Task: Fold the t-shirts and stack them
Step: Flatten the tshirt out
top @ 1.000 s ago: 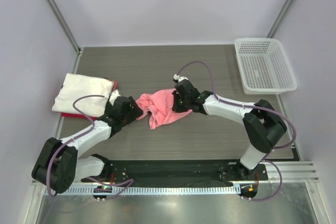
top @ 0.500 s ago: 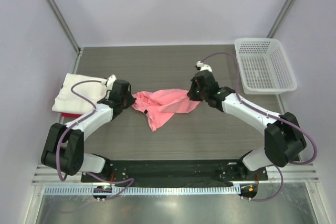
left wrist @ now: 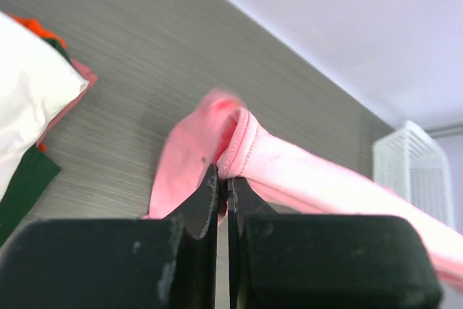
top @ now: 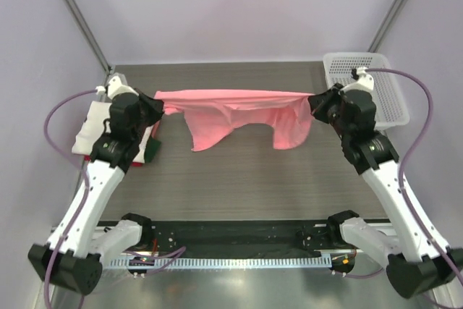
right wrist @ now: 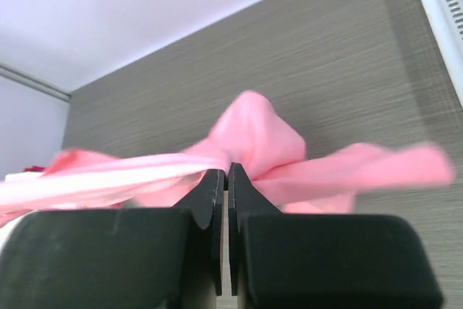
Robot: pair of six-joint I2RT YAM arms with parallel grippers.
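Both jaws pinching pink tee [top: 217,113], hanging span visible overhead only

White mesh basket [top: 383,95] at two o'clock on dark wood-grain bench [top: 246,175], upright, close against right wall. Pale lilac walls [top: 239,12] around; metal rail [top: 239,260] along six o'clock edge.

The salmon-pink t-shirt [top: 231,106] hangs stretched above the table [top: 239,186], its top edge taut between the arms. The left gripper [top: 160,108] clamps one end and the right gripper [top: 312,101] the other, with two flaps drooping below. A folded white t-shirt [top: 88,128] lies at the left edge, and a white mesh basket [top: 340,59] sits far right
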